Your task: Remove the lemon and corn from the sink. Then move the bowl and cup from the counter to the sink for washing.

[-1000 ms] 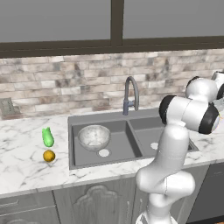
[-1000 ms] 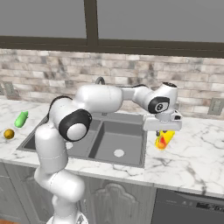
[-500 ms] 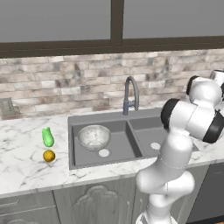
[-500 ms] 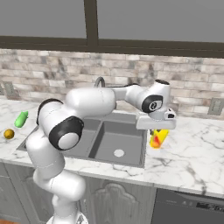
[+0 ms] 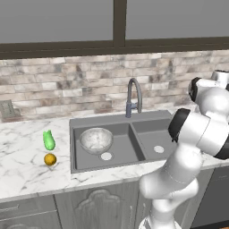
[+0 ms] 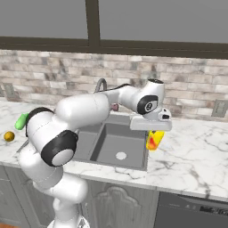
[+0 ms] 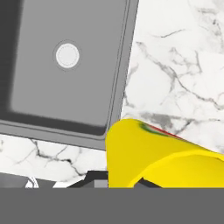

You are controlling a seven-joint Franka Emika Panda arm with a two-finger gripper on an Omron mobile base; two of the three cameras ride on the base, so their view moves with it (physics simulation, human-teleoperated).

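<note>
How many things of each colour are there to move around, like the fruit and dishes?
Green: 1, the corn on the counter.
Orange-yellow: 1, the lemon beside it.
Grey: 1, the bowl in the sink's left basin.
Yellow: 1, the cup, held by the gripper at the sink's right edge.
Total: 4

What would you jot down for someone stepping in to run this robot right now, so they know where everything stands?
Gripper: shut on the cup, held off the counter at the right edge of the sink.
Lemon and corn: on the counter left of the sink, apart from each other.
Bowl: in the left basin.
Done: lemon and corn out, bowl in.
Left: carry the cup over a basin, set it down, let go.
</note>
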